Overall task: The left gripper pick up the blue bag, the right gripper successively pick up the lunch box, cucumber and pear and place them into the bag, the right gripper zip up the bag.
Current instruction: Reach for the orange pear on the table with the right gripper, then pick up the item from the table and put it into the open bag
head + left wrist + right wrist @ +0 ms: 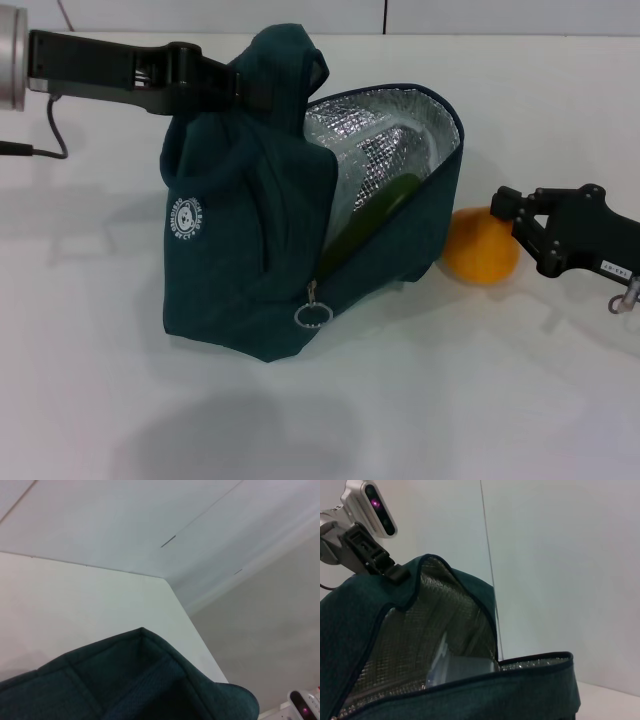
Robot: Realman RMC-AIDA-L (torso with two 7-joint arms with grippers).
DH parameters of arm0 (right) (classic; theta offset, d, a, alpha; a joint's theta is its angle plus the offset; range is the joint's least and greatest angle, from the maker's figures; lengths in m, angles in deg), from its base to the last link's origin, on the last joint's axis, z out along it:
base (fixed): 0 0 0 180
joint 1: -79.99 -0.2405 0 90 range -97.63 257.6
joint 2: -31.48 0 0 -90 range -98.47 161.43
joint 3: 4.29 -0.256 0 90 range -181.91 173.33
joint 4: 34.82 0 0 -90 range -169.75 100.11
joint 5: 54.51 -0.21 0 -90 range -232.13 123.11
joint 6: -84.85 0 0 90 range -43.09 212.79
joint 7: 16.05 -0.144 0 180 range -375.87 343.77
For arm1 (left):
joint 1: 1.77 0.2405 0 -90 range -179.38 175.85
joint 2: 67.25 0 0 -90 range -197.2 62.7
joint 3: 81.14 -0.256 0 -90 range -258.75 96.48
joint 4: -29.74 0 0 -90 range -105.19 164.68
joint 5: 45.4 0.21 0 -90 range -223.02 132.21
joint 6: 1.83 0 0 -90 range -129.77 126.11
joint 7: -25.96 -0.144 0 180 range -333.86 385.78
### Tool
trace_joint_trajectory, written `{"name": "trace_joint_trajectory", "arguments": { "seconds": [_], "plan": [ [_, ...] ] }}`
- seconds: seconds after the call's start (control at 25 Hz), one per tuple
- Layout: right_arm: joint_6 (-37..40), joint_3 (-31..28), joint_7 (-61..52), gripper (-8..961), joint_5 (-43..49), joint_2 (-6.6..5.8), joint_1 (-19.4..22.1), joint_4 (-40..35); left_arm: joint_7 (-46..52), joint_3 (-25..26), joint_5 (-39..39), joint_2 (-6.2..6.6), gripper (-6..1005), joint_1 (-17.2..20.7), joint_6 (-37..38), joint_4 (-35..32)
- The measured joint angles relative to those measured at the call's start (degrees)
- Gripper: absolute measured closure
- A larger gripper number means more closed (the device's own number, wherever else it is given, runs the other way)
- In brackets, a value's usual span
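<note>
With the cucumber [385, 207] and lunch box [462, 667] already inside, only the pear [481, 246] and zipping remain.
The left gripper [243, 90], clamped on the blue bag [250, 260], holds its foil-lined mouth agape; the right gripper [515, 215], fingers closing, touches the orange-yellow pear beside the bag.

white table [420, 400]; pale wall [150, 520] behind, perhaps panelled, thin seams.

dark teal fabric blue bag [380, 625] – mouth open, silver foil lining showing | clear plastic lunch box [457, 667] inside | black left gripper [395, 571] – clamped on rim
</note>
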Motion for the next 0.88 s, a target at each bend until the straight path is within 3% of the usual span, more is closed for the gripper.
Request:
{"name": "trace_joint_trajectory", "arguments": {
  "seconds": [0.2,0.6,0.88],
  "plan": [
    [0.1,-0.5,-0.2,931,-0.1,0.00,0.1,-0.1,-0.1,0.0,0.0,0.01,959,0.0,0.0,0.0],
    [13.1,-10.6,-10.8,920,-0.6,-0.88,0.0,-2.4,0.2,0.2,-0.2,0.18,959,1.3,0.0,0.5],
    [17.6,-10.9,-20.9,913,-0.1,-0.27,-6.2,-7.0,-0.2,1.4,-0.3,0.27,959,1.4,0.1,1.6]
  ]
}}
